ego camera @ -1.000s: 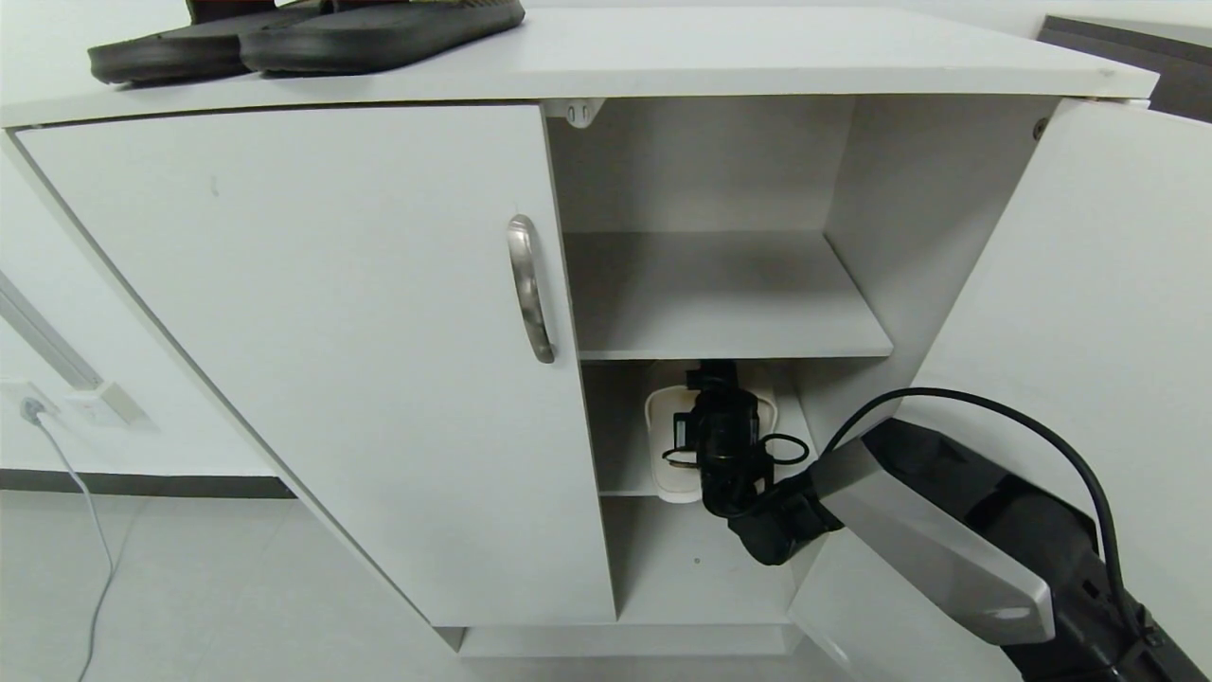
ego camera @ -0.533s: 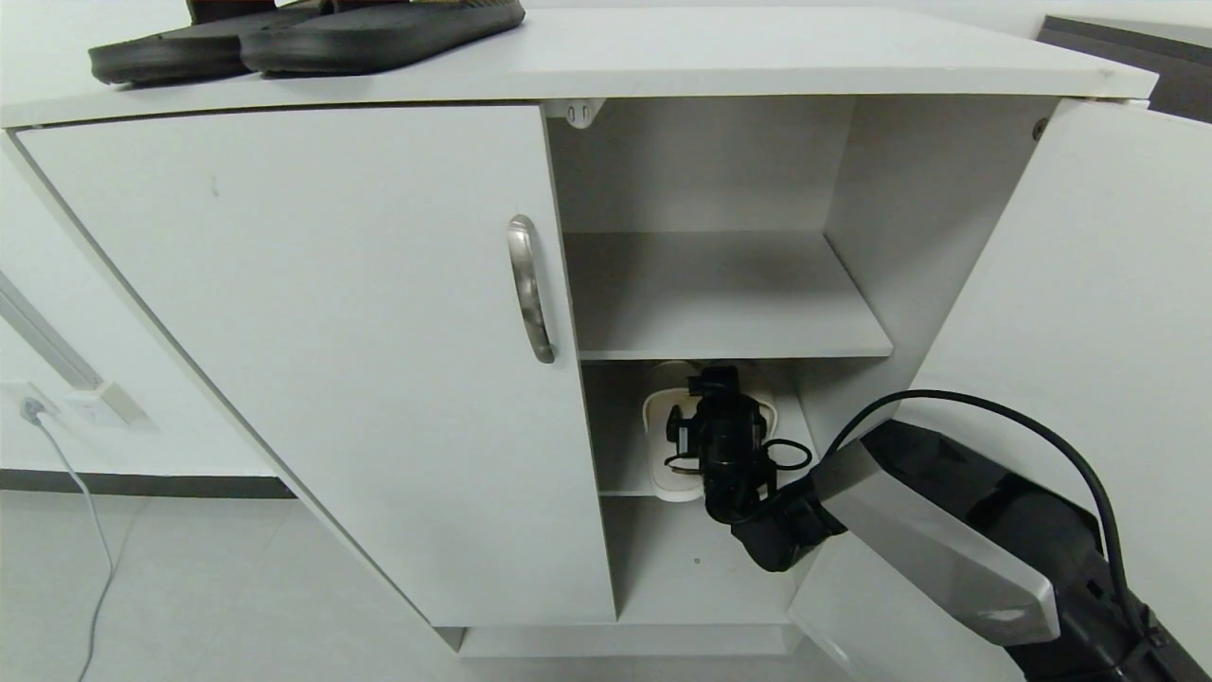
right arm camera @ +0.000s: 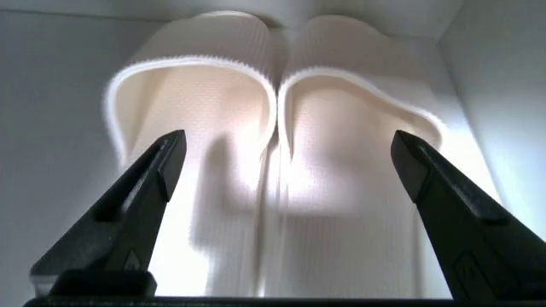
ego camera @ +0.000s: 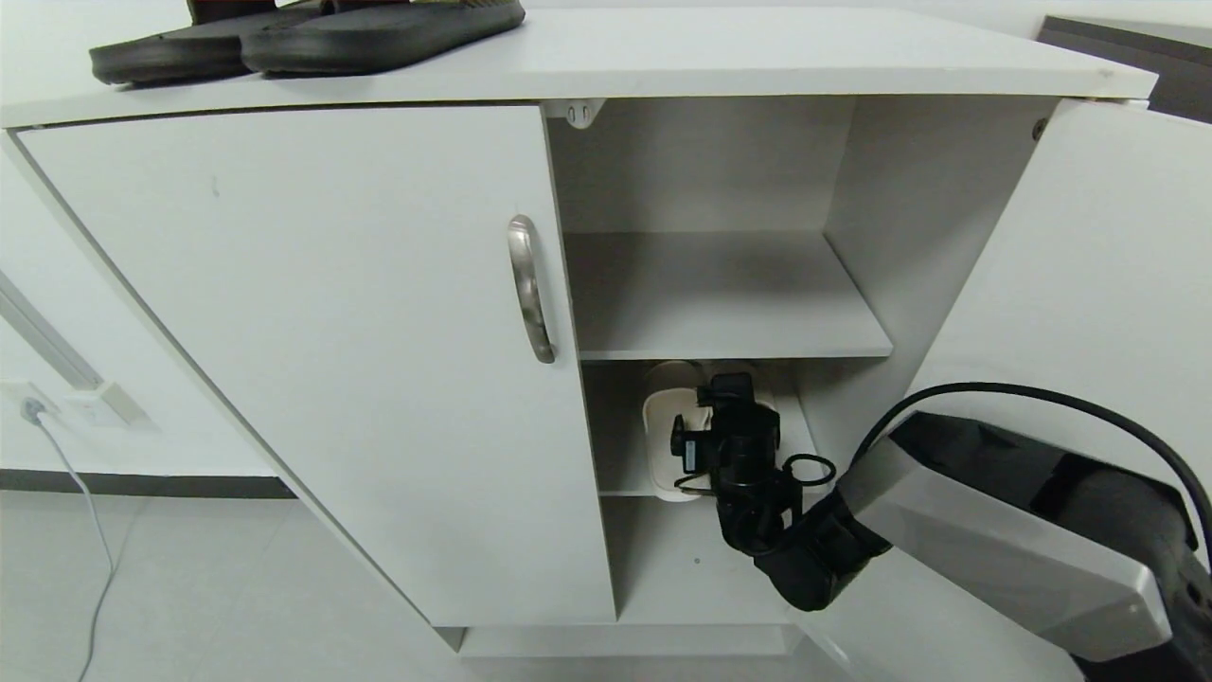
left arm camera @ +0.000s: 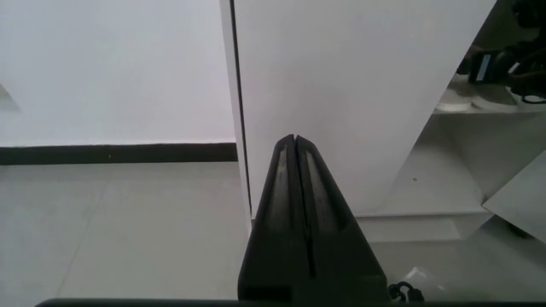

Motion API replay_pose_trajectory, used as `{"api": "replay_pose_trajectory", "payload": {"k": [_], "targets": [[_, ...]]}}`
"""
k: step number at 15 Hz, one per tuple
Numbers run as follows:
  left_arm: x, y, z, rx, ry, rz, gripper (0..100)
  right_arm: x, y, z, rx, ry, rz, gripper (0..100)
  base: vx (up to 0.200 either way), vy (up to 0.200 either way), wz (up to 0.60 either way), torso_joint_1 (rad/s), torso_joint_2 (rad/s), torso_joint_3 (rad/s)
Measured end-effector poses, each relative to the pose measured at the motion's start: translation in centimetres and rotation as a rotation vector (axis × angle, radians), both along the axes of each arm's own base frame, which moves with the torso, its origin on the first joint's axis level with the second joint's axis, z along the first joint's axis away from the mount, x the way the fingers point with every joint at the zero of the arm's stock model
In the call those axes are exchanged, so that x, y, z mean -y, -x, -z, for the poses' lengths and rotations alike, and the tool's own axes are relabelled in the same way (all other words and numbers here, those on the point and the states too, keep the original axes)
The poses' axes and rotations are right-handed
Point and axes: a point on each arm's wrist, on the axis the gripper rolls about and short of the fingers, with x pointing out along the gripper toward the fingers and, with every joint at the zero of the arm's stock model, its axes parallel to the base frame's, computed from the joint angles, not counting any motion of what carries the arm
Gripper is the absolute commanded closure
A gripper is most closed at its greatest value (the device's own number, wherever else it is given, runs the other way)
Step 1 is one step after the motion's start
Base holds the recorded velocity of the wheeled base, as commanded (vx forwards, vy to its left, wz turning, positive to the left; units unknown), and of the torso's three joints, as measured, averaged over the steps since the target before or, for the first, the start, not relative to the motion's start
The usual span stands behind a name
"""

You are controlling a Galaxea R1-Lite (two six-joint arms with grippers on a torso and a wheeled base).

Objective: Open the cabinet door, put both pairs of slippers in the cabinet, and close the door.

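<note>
A pair of white slippers (ego camera: 660,438) lies side by side on the lower shelf inside the cabinet (ego camera: 663,57), and it also shows in the right wrist view (right arm camera: 281,179). My right gripper (ego camera: 727,386) hangs just in front of the pair, open (right arm camera: 288,143), its fingers apart and clear of the slippers. A pair of black slippers (ego camera: 303,38) rests on the cabinet top at the far left. The right door (ego camera: 1098,284) stands open; the left door (ego camera: 312,332) is closed. My left gripper (left arm camera: 294,145) is shut and empty, low by the closed door's bottom corner.
The upper shelf (ego camera: 720,303) is bare. A metal handle (ego camera: 528,289) runs down the left door's inner edge. Grey floor tiles (left arm camera: 111,230) spread in front, and a wall socket with a cable (ego camera: 38,412) sits to the left.
My right arm has drawn back a little out of the lower shelf, toward the open door side. The white slippers have stayed on the shelf.
</note>
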Motion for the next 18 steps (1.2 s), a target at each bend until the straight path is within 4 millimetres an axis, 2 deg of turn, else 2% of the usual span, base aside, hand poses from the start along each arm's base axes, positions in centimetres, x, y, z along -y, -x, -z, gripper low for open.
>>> {"api": "replay_pose_trajectory", "payload": {"k": [5, 7, 11, 17, 18], "targets": [[0.0, 0.0, 0.0, 0.0, -0.002, 0.002, 100, 0.9, 6.0, -0.2, -0.031, 0.028, -0.074, 0, 0.0, 0.0, 0.0, 0.0, 0.0, 0.0], [0.0, 0.0, 0.0, 0.0, -0.002, 0.002, 100, 0.9, 7.4, -0.8, -0.016, 0.015, -0.097, 0, 0.0, 0.0, 0.0, 0.0, 0.0, 0.0], [0.0, 0.0, 0.0, 0.0, -0.002, 0.002, 100, 1.0, 7.9, -1.2, -0.013, 0.012, -0.104, 0, 0.0, 0.0, 0.0, 0.0, 0.0, 0.0], [0.0, 0.0, 0.0, 0.0, 0.0, 0.003, 100, 0.8, 8.3, -1.3, -0.011, 0.01, -0.115, 0, -0.2, 0.0, 0.0, 0.002, 0.0, 0.002], [0.0, 0.0, 0.0, 0.0, -0.001, 0.003, 100, 0.9, 8.3, -1.2, -0.013, 0.012, -0.113, 0, 0.0, 0.0, 0.0, 0.0, 0.0, 0.0]]}}
